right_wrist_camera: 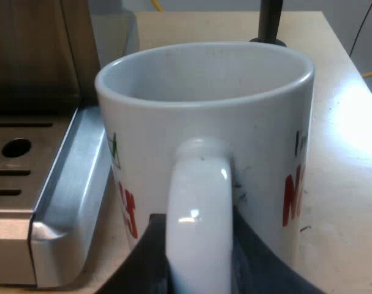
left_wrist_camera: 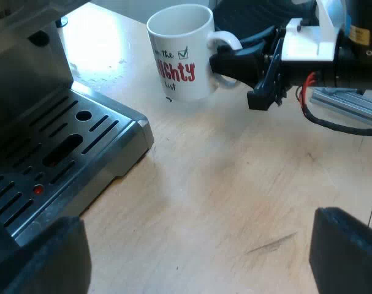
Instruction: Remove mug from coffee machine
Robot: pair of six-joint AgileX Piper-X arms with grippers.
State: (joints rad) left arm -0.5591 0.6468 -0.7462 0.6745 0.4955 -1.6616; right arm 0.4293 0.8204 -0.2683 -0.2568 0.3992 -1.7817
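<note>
1. Right wrist view: right gripper pinches the handle of the mug, which is held upright above the table beside the drip tray.
2. Left gripper, fingers spread, hangs well apart from it.

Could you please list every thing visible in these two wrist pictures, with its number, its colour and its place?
white ceramic mug with red and black lettering: one, white, held upright above the table beside the drip tray, not on it.
silver metal espresso machine: one, silver, next to the mug, with a slotted drip tray at its front.
light wooden table: one, pale brown, under mug and machine.
black upright post: one, black, on the table beyond the mug; I cannot tell what it is.
right gripper: one, black fingers shut on the mug's handle.
left gripper: one, black fingers open, above bare table near the drip tray.
</note>
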